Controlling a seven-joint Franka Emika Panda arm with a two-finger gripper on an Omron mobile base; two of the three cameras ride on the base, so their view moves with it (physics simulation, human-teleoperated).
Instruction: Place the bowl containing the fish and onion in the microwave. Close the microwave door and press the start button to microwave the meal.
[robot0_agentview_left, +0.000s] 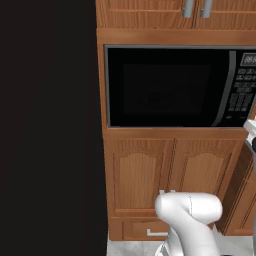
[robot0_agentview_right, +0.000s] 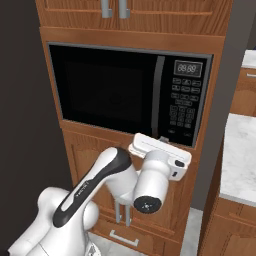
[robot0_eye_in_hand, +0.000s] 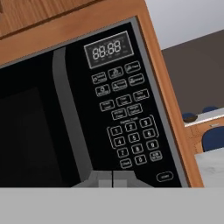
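The microwave (robot0_agentview_left: 170, 87) is built into a wooden cabinet column. Its door (robot0_agentview_right: 107, 90) is closed, with the curved handle bar (robot0_eye_in_hand: 70, 118) running beside the keypad (robot0_eye_in_hand: 129, 127). The lit display (robot0_eye_in_hand: 109, 49) sits at the top of the keypad strip. My gripper (robot0_eye_in_hand: 112, 177) is shut with nothing in it. It sits close to the microwave's lower front, between the handle's foot and an oval button (robot0_eye_in_hand: 164, 176) at the bottom right corner. My white hand (robot0_agentview_right: 160, 151) hangs just below the keypad. The bowl, fish and onion are hidden behind the dark window.
Wooden cupboard doors (robot0_agentview_left: 170, 170) and a drawer (robot0_agentview_right: 125, 235) lie below the microwave, with more cupboards above. A pale marble counter (robot0_agentview_right: 242, 160) stands to the right. A dark wall (robot0_agentview_left: 47, 125) lies to the left. Blue chairs (robot0_eye_in_hand: 214, 138) show far behind.
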